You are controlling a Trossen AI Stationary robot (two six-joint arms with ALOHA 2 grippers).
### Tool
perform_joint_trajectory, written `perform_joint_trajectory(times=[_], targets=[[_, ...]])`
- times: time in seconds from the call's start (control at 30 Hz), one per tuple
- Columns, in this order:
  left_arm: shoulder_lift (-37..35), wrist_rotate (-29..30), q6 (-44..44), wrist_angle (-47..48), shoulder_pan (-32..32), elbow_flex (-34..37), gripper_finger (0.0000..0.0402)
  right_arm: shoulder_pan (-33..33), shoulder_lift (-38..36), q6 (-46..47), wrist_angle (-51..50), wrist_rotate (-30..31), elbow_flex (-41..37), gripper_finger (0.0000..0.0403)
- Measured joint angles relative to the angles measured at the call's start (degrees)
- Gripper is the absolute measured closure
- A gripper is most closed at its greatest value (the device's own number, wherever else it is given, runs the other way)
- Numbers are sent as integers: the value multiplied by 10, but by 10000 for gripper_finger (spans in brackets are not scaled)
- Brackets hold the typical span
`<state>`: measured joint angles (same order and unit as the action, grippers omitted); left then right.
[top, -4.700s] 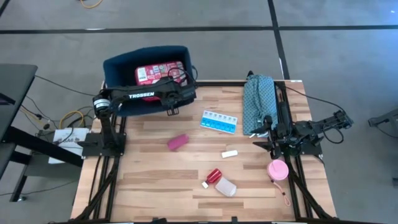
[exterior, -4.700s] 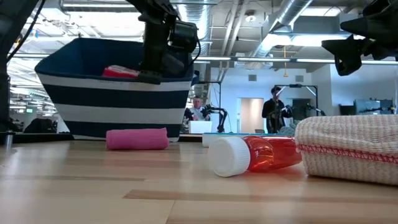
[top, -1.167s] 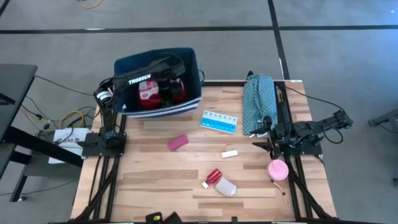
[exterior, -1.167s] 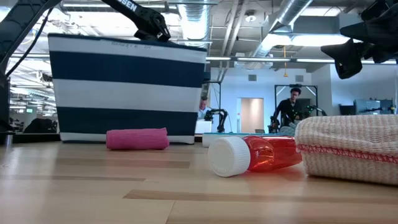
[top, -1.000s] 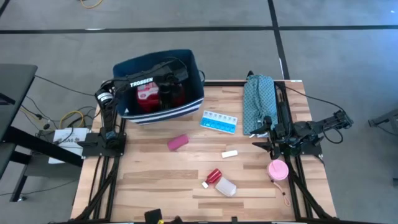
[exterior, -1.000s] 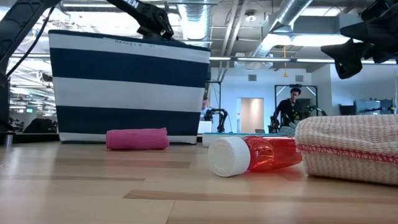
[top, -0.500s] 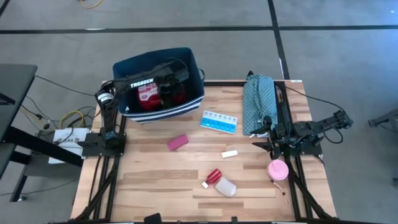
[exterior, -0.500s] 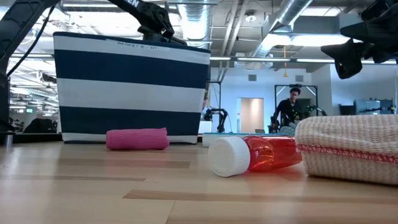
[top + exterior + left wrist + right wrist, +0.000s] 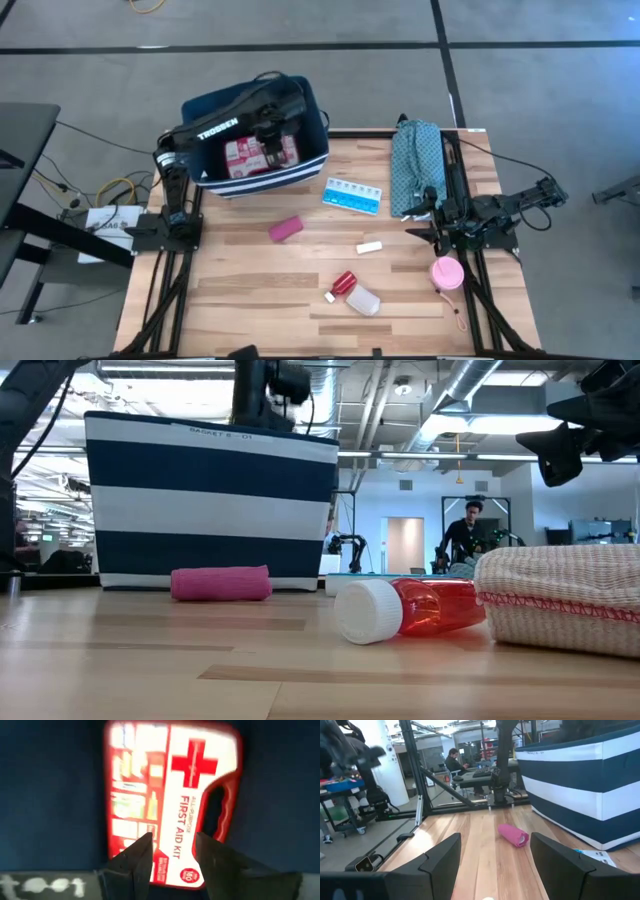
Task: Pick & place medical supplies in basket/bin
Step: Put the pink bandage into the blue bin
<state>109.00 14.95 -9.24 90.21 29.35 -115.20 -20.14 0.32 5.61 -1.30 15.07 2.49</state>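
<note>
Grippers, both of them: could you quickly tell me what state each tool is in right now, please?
Left tool: open, holding nothing, above the first-aid case in the striped bin.
Right tool: open, empty.

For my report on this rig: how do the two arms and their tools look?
Both arms are dark, jointed and slim. The left arm carries white "TROSSEN" lettering. Each tool has two dark, flat fingers. A black cable runs along the right arm.
</note>
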Motion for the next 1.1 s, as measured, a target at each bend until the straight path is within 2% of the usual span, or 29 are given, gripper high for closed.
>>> perform_joint_trajectory(times=[0.2, 0.37, 0.43, 0.63, 0.73, 0.93, 1.1], targets=[[0, 68, 24, -2, -31, -123, 262, 0, 0, 0, 1, 0, 0, 168], [-2, 64, 76, -7, -71, -200, 262, 0, 0, 0, 5, 0, 0, 168], [-15, 59, 99, -22, -92, -188, 262, 0, 0, 0, 5, 0, 0, 168], [-17, -11, 129, -25, -166, -186, 262, 0, 0, 5, 10, 0, 0, 168], [-11, -15, 135, -21, -212, -186, 262, 0, 0, 5, 16, 0, 0, 168], [-6, 7, 224, -2, -309, -168, 262, 0, 0, 5, 18, 0, 0, 168], [-7, 88, 312, -4, -396, -94, 262, 0, 0, 5, 18, 0, 0, 168]])
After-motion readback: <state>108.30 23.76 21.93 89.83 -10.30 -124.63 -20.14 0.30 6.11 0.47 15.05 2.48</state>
